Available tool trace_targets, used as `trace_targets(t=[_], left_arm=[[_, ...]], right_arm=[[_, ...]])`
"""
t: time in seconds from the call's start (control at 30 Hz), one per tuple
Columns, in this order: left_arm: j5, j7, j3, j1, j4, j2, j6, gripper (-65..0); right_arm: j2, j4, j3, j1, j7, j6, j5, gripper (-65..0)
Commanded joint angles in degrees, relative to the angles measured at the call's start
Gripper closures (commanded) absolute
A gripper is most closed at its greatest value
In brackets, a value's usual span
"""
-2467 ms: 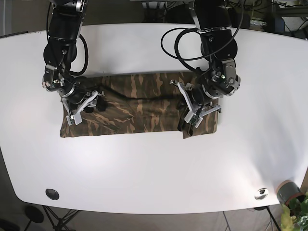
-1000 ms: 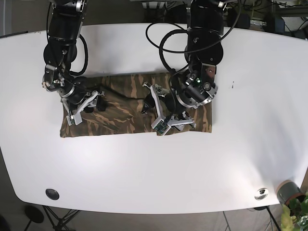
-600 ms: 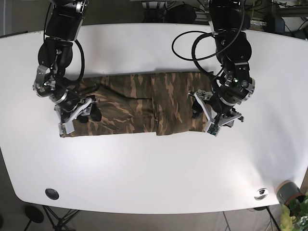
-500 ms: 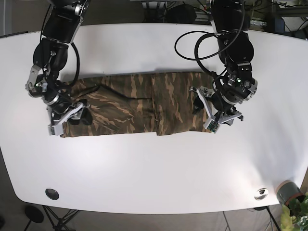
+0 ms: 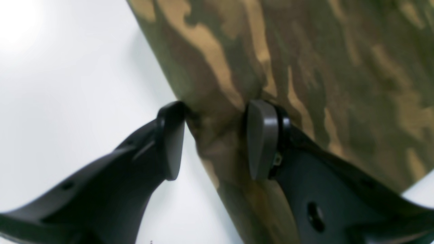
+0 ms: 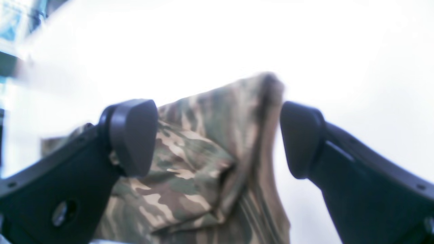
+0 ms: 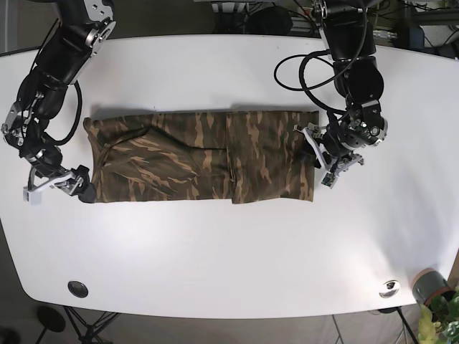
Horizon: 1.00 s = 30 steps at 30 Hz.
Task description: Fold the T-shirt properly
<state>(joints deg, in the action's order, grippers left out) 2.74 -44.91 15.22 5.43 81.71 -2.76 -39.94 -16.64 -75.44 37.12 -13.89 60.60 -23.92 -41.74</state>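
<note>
- The left gripper [image 5: 212, 142] has its fingers [image 5: 261, 139] standing apart, with the edge of the T-shirt [image 5: 305, 67] lying between them; no fold of cloth is pinched. In the base view it sits at the right end of the T-shirt [image 7: 201, 154], just beside the hem.
- The right gripper [image 6: 217, 139] is spread wide, its fingers [image 6: 134, 135] above a bunched camouflage corner that it does not clamp. In the base view the right gripper [image 7: 68, 183] is at the near left corner of the cloth, well above the tabletop [image 7: 229, 258].
- Earlier the left gripper was over the middle of the cloth, carrying the right end inward; it has since let go and drawn back to the right. That end now lies doubled over the middle, with a visible fold line.
- The right arm has swung outward from its earlier spot on top of the left part, to that corner.
- The shirt lies flat as a long band across the middle of the tabletop.
- My reading: one end fold is done, and the left end, wrinkled and uneven, is next to be brought over. Grasping both layers at that corner cleanly looks like the tricky part.
</note>
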Motion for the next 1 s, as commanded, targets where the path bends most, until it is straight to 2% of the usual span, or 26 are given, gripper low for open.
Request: trace_targets(t=[0.0,0.1,0.23,0.4,0.67,0.9,0.97], left_arm=[[0.29,0.73,0.03,0.94,-0.35,-0.62,-0.06,-27.1],[0.29,0.82,0.03,1.03,-1.05,-0.62,-0.06,-27.1],[0.29,1.08,-0.06,1.03,-1.23,-0.62,-0.06,-27.1],[0.29,1.08,-0.06,0.85,-0.35,-0.62,-0.06,-27.1],[0.29,1.08,-0.06,0.68,0.44,-0.71,-0.06,-27.1],[0.29,0.91,-0.06,0.59,0.44,-0.71,-0.06,-26.9],[0.29,0.91,-0.06,0.59,0.44,-0.71,-0.06,-26.9]], right_arm=[[-2.39,3.83,1.16,-1.01,-0.69,-0.30,-3.58,-53.9],[-4.76,9.46,1.60,-1.01,-0.95,-0.65,-5.78,-53.4],[-5.20,12.54,1.34,-1.01,-1.48,-0.74,-5.87,-53.3],[-4.50,12.89,1.07,0.84,-2.53,-0.74,-5.78,-53.3],[-1.51,12.80,-1.65,1.80,-3.59,-0.74,-5.60,-53.3],[-0.72,12.80,-1.92,2.86,-4.11,-0.74,-5.60,-53.3],[-0.19,12.80,-3.67,2.86,-4.11,-0.65,-5.60,-53.3]])
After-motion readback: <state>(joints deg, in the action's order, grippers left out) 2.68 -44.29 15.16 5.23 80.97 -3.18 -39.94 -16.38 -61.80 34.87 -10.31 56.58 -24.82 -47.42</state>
